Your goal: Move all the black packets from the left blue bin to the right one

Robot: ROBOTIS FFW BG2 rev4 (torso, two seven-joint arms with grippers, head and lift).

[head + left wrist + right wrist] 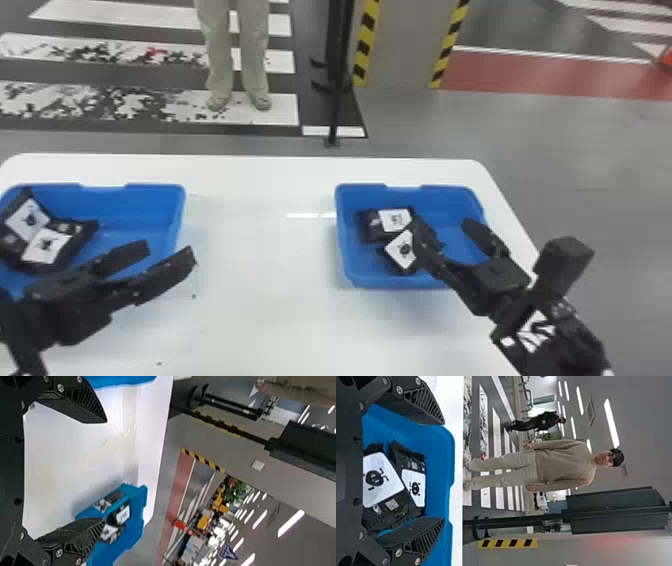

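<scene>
Probably light, floppy, slick; pinch black packets (pixel 46 246) in left blue bin (pixel 147 202) mid-body. Your left gripper (pixel 169 251), right gripper (pixel 444 230): fingers apart.

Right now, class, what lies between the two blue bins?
The head view shows white tabletop between the left bin and right bin, with a pale streak and dark specks; the left claw overlaps this stretch's left side.

Bright ceiling lights (pixel 611 423); glare on white table (pixel 260 320); soft shadow beside right bin (pixel 400 282).
</scene>
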